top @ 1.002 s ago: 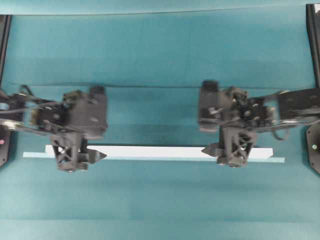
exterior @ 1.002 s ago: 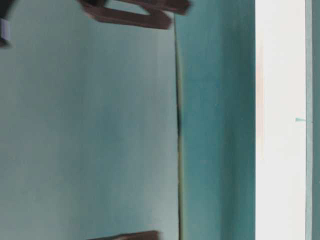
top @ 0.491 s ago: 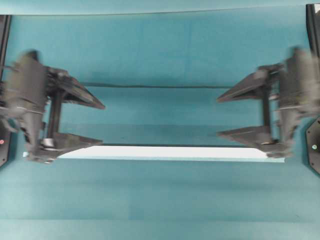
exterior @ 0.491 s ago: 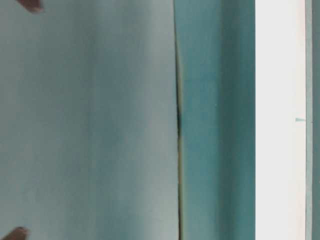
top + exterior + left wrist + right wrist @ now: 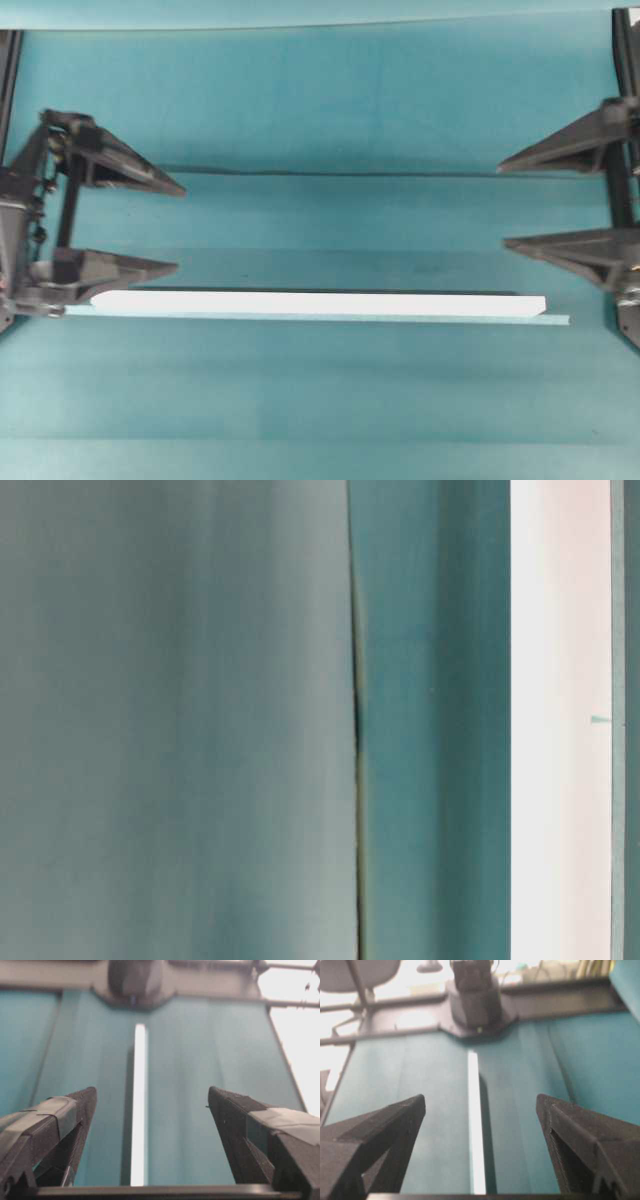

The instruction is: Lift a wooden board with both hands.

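**Both arms pulled back from the board**

Moments ago both grippers stood over the wooden board; now it lies alone on the teal table, flat beside a thin pale strip. The left gripper and right gripper sit at the view's edges, jaws spread wide, holding nothing. That reads as a release after lifting. No containers are visible.
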Robot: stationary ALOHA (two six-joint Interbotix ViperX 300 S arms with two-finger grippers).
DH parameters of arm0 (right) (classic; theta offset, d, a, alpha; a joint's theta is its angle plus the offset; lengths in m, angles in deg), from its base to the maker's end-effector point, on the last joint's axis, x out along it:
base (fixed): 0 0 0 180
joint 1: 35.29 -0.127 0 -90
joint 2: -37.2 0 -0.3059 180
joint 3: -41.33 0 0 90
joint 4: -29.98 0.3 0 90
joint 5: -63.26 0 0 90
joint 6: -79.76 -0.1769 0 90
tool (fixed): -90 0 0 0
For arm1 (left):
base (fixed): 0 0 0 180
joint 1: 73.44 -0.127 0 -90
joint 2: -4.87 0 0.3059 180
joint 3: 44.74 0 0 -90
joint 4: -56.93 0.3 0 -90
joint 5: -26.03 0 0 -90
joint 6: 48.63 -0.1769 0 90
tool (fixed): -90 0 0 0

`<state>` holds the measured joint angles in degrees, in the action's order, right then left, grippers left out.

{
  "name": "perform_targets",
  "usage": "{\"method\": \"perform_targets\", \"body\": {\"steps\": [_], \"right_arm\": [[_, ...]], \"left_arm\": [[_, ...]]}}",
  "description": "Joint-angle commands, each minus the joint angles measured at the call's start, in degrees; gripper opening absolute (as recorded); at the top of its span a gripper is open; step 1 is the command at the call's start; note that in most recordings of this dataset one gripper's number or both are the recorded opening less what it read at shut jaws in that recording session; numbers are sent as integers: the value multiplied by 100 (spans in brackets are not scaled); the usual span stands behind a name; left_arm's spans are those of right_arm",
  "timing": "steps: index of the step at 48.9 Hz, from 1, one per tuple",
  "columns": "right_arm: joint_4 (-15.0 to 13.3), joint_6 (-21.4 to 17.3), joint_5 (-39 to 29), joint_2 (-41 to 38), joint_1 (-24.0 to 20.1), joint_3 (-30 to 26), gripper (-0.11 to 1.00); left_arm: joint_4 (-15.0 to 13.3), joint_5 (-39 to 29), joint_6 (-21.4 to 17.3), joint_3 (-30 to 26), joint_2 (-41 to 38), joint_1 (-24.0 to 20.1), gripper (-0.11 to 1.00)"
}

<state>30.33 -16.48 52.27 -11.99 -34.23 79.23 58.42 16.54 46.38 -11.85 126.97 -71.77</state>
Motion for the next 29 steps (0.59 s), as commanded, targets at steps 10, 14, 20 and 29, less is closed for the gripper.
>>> {"method": "perform_targets", "body": {"steps": [10,14,20,29], "right_arm": [[-9,-26,88,220,44,70,93],[-9,-26,123,290,35,97,93],[-9,-18,237,378,44,114,93],[-18,-18,325,431,62,149,93]], "left_arm": [[0,606,0,-70,431,-114,99],[-18,606,0,-70,483,-132,99],[0,598,9,-70,519,-167,99],[0,598,18,-53,536,-211,99]]}}
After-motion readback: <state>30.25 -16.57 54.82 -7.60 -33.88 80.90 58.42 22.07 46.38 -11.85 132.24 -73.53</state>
